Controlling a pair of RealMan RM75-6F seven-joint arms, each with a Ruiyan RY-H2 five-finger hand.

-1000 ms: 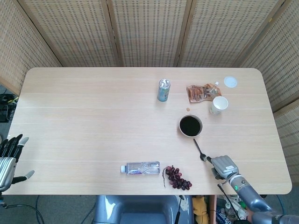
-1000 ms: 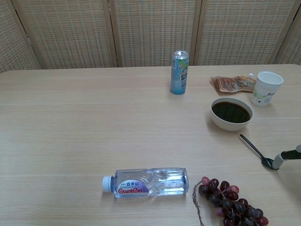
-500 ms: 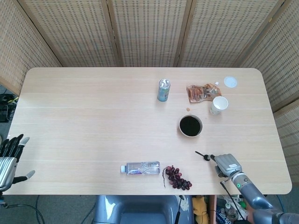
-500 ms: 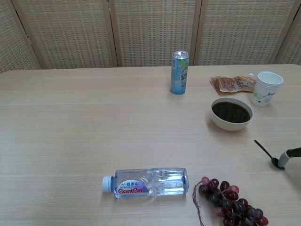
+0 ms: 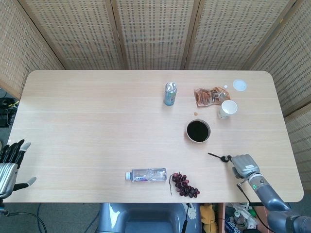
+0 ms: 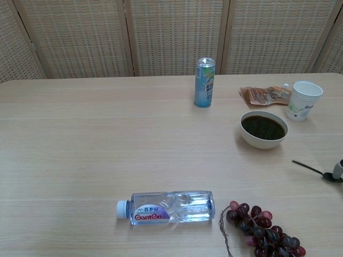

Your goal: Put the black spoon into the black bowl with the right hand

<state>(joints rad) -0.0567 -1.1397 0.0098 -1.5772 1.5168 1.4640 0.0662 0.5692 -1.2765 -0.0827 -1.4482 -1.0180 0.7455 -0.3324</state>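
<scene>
The black spoon (image 5: 218,156) (image 6: 311,168) lies nearly level just above the table, right of and nearer than the black bowl (image 5: 198,131) (image 6: 263,129), its handle pointing left. My right hand (image 5: 244,165) holds it by the scoop end near the table's front right edge; in the chest view only a fingertip (image 6: 337,169) shows at the right border, touching the scoop. The bowl is white outside, dark inside, and stands apart from the spoon. My left hand (image 5: 10,162) hangs off the table's left front corner with fingers spread and nothing in it.
A water bottle (image 5: 146,174) (image 6: 167,207) lies near the front edge with a bunch of grapes (image 5: 184,184) (image 6: 263,229) beside it. Behind the bowl stand a can (image 5: 170,93) (image 6: 204,82), a snack pouch (image 5: 209,95), a paper cup (image 5: 227,108) (image 6: 304,99) and a white lid (image 5: 239,85).
My right hand has drawn to the right, away from the bowl, taking the spoon along. The spoon's handle has swung from pointing toward the bowl to lying nearly level, pointing left.
</scene>
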